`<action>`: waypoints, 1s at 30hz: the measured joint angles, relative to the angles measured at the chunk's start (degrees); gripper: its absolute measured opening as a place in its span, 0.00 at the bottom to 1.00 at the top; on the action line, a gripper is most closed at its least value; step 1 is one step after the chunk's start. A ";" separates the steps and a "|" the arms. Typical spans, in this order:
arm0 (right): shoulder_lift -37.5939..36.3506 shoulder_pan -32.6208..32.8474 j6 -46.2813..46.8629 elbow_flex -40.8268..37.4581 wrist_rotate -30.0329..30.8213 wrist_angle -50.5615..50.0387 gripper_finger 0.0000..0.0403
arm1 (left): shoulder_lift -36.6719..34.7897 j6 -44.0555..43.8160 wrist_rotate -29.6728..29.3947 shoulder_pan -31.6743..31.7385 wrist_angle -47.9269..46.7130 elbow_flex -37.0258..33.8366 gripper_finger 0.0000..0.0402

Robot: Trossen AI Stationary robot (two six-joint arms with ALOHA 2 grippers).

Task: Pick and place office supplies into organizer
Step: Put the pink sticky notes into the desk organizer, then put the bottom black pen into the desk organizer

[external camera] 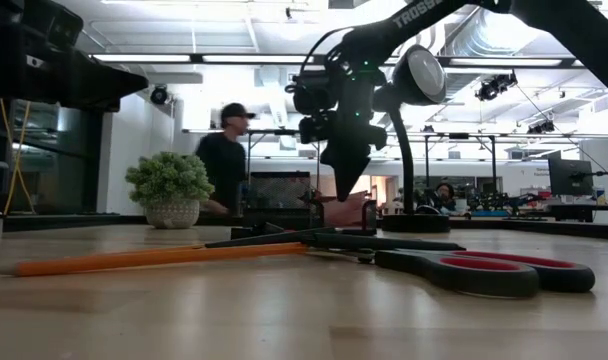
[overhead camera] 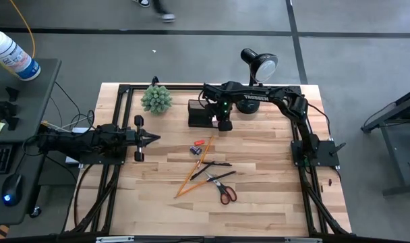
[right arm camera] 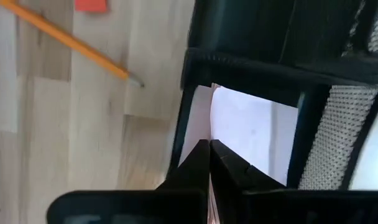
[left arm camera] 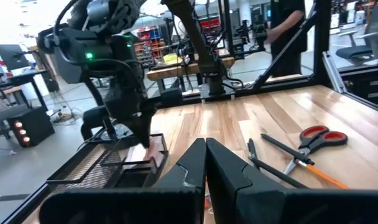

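Red-handled scissors [external camera: 484, 270] and a long orange pencil [external camera: 134, 260] lie closest to the low camera, flat on the pale wood-plank bench [overhead camera: 259, 209], mid-bench with a black pen [overhead camera: 215, 164] and small orange and dark bits [overhead camera: 197, 147] nearby. Green spiky plant ball [overhead camera: 156, 98] sits at the far edge, black desk lamp [overhead camera: 257, 64] at the far right. Room behind: open workshop, grey floor, a person in dark clothes and cap [external camera: 224, 160] standing past the bench.

Black mesh organizer [overhead camera: 199, 113] stands far-centre, between plant and lamp. Right gripper [overhead camera: 224, 123] reaches in from the right and points down just over its lower compartment, jaws closed, tips at the pink sticky-note pad [right arm camera: 251, 134] lying in that compartment. Left gripper [overhead camera: 151, 138] is parked high at the left edge, level, jaws closed on nothing.
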 joint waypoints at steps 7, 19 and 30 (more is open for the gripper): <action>0.00 0.02 3.32 0.00 -1.31 -0.18 0.07 | -0.01 0.03 -0.50 0.00 0.11 0.00 0.00; 0.15 1.61 1.65 3.67 2.52 -5.31 0.33 | -0.02 -0.64 -0.49 0.01 0.11 0.00 0.00; 0.13 5.83 18.51 24.26 1.09 -19.97 0.39 | -0.02 -4.16 -0.34 -0.01 0.13 0.00 0.00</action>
